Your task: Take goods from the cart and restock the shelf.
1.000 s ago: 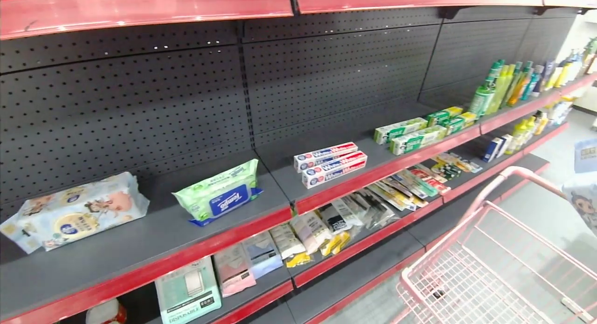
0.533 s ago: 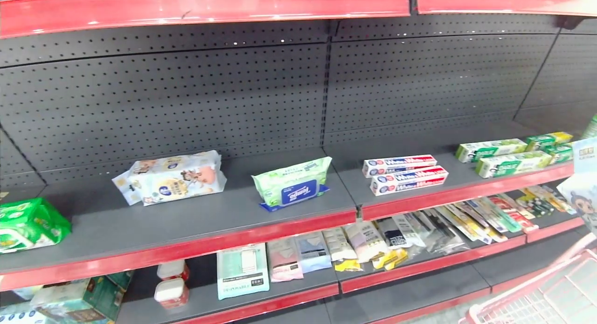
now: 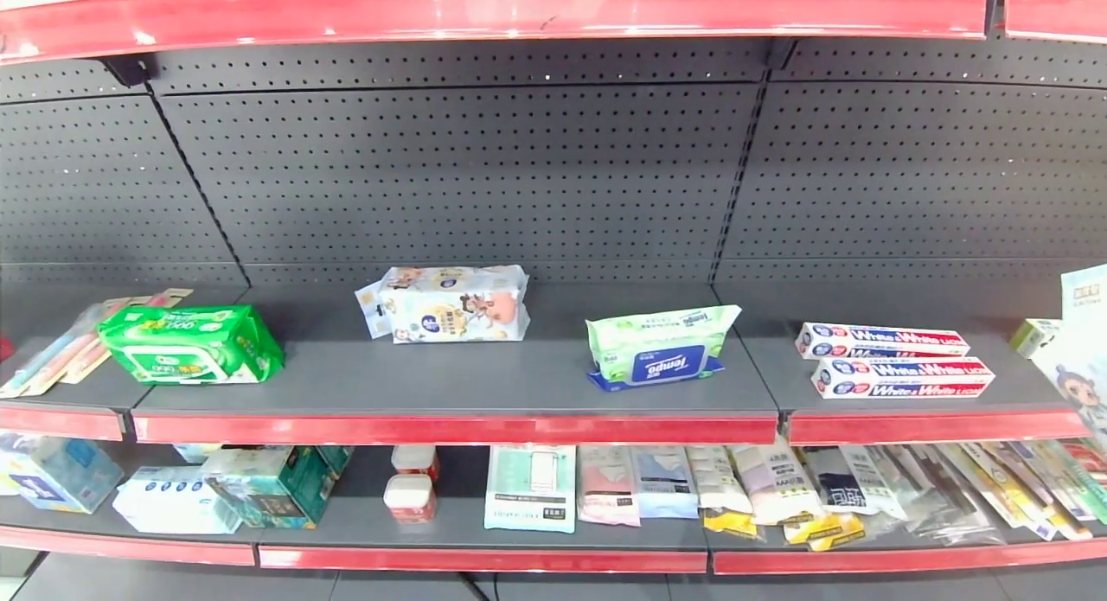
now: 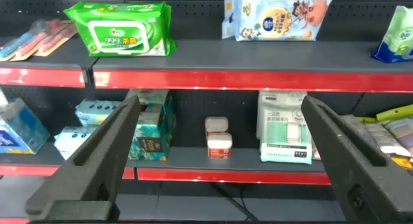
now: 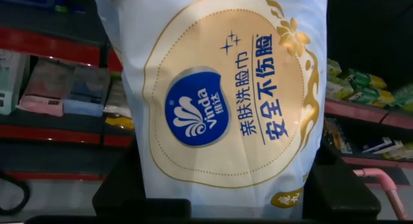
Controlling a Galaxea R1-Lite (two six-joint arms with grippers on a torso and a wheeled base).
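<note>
My right gripper (image 5: 226,195) is shut on a white wipes pack (image 5: 226,88) with a gold ring and a blue logo, its black fingers (image 5: 335,185) pressing on both sides. The same pack (image 3: 1085,350) pokes in at the right edge of the head view, in front of the middle shelf (image 3: 450,393). My left gripper (image 4: 221,108) is open and holds nothing; it faces the shelves from a distance. On the middle shelf lie a green wipes pack (image 3: 190,344), a white cartoon-printed pack (image 3: 450,304) and a pale green pack with a blue label (image 3: 659,348).
Two toothpaste boxes (image 3: 891,363) lie at the right of the middle shelf, toothbrushes (image 3: 78,337) at its far left. The lower shelf (image 3: 484,553) carries tissue packs, small jars and flat packets. A pink cart handle (image 5: 381,181) shows low beside the held pack.
The head camera has swung left along the shelf, so the cart has left the picture and the green pack has come in. The held pack keeps its place at the right edge.
</note>
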